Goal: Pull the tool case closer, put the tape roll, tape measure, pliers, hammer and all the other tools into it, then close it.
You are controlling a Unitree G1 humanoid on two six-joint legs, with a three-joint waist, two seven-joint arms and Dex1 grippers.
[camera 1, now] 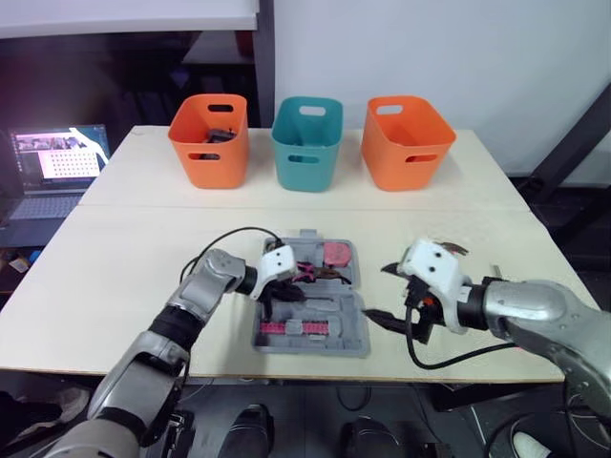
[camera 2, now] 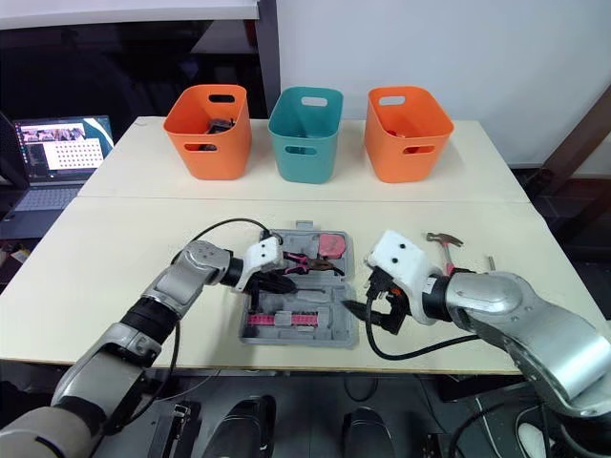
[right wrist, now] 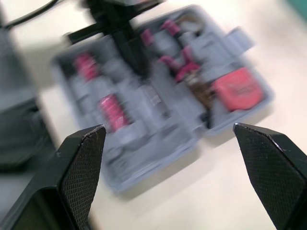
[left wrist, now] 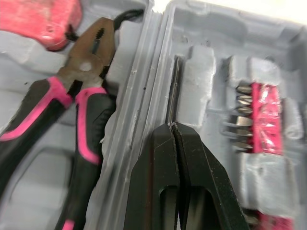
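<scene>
Grey tool case (camera 2: 298, 340) lies open, pliers (left wrist: 72, 110) inside, with my left gripper (left wrist: 172, 127) at its hinge, fingers pressed together. My right gripper (right wrist: 168, 128) gapes wide beside the case; swinging toward the hammer (camera 2: 444, 239) beyond it, I risk knocking the case askew.

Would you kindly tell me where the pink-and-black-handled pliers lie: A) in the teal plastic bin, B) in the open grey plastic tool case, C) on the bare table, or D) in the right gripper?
B: the pink-and-black-handled pliers lie in a moulded recess of the open grey plastic tool case.
</scene>
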